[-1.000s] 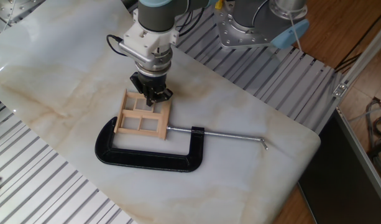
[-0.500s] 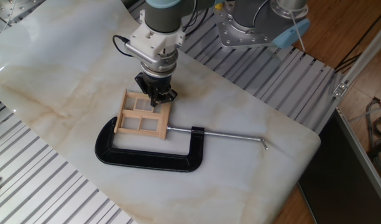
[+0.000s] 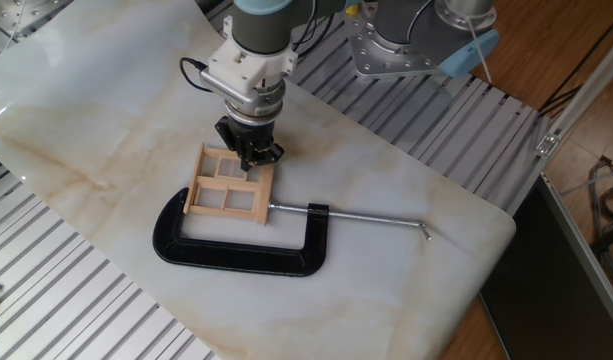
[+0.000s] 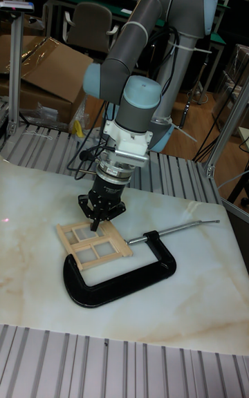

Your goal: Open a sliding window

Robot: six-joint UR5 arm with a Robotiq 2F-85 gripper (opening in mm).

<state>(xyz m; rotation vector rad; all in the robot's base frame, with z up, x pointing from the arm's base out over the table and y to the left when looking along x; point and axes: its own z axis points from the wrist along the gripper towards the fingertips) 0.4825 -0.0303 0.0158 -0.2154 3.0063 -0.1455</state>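
Note:
The sliding window is a small light-wood frame with four panes. It lies flat on the marble tabletop, inside the mouth of a black C-clamp. My gripper points straight down over the window's far edge, fingers together, tips at or just above the wood. In the tall fixed view the gripper comes to a point on the sliding window at its upper middle bar. Whether the tips touch the wood I cannot tell. Nothing shows between the fingers.
The black C-clamp curves around the window's near side, and its metal screw rod reaches right toward the slab's edge. The marble slab rests on a ribbed metal table. My own base stands behind.
The gripper has shifted a little to the right and away from the camera over the window's far edge, then held still. The window and clamp have not visibly moved.

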